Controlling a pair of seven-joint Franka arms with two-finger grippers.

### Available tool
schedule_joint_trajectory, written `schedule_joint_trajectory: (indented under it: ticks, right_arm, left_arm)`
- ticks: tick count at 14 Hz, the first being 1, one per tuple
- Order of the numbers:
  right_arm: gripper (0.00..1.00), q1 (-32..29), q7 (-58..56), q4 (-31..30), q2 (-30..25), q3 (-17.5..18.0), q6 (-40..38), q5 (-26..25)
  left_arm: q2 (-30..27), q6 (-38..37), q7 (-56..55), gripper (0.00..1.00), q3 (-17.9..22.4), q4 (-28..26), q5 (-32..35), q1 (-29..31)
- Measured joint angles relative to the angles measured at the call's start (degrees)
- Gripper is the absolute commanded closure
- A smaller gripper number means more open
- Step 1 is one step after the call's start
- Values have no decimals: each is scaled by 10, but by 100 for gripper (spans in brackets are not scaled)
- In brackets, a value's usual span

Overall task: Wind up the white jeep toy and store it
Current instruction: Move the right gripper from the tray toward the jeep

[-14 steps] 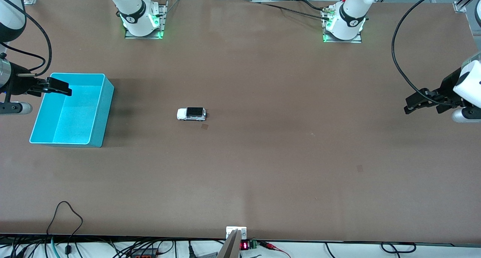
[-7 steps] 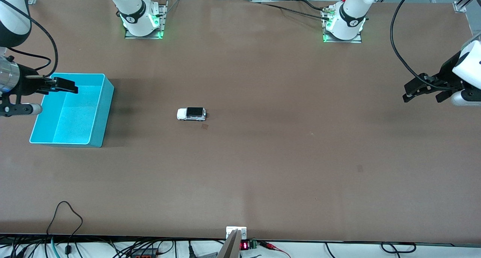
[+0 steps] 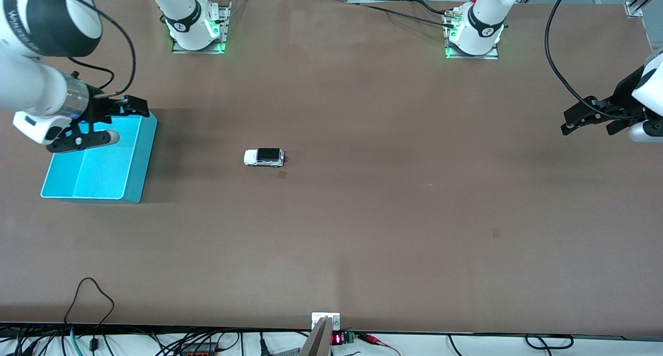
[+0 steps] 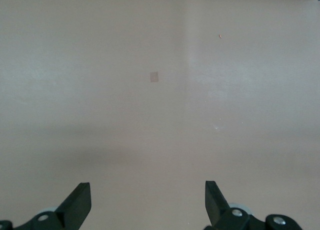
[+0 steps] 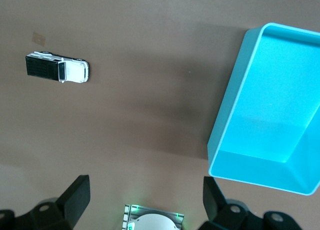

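Two grippers are seen above the table [image 3: 362, 231], and nothing is held by either. The right gripper [image 3: 135, 106] is poised over the corner of the cyan bin [image 3: 135, 164] that lies farthest from the front camera and toward the middle of the table; its fingers [image 5: 75, 196] are spread wide apart, with only air between them. The left gripper [image 3: 579, 118] is held over bare table at the left arm's end, well apart from everything else — its fingers [image 4: 77, 204] are likewise spread wide and nothing is gripped.

The white jeep toy [image 3: 264, 157] is seen standing on its wheels on the table, near the middle, between the two grippers but closer to the right arm's end. It is well apart from the bin, untouched by either gripper. Its black roof faces up, and its white bonnet is turned toward the bin.

Just beside the toy, slightly nearer to the front camera, a small darker square patch [image 3: 282, 174] is seen on the tabletop. The bin is seen to sit open-topped at the right arm's end — its inside shows only cyan floor and walls.
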Motion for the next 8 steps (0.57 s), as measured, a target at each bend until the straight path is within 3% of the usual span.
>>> schedule_joint_trajectory:
  ticks: [8]
  right_arm:
    - [0, 11, 184, -46, -8, 14, 37, 0]
  left_arm:
    - [0, -13, 0, 0, -3, 0, 0, 0]
